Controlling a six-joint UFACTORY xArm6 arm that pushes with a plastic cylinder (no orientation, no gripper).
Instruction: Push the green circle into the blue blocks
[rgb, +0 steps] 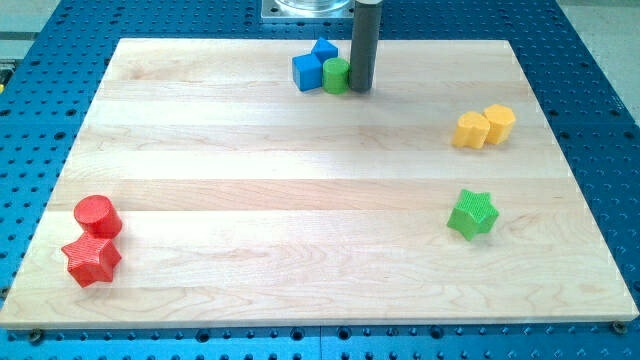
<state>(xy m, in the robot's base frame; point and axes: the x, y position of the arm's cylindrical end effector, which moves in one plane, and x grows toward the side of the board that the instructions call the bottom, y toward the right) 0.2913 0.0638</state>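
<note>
Step in hand: final contact. The green circle (335, 75) sits at the far edge of the board, touching the blue blocks (313, 68) on its left; judged nearly or fully done.

My tip (361, 89): a bare dark rod with no jaws to open or close, holding nothing, pressed against the green circle's right side.

Next move, if any: a short, steady push leftward to seat the circle firmly without scattering the blue pair.

Materials: pale wooden board (300, 200), smooth grain, on a blue perforated table (600, 60).

Other items: two yellow blocks (484, 127), far right, touching; green star (472, 213), right; red cylinder (97, 215) and red star (91, 258), near left, ribbed surfaces.
</note>
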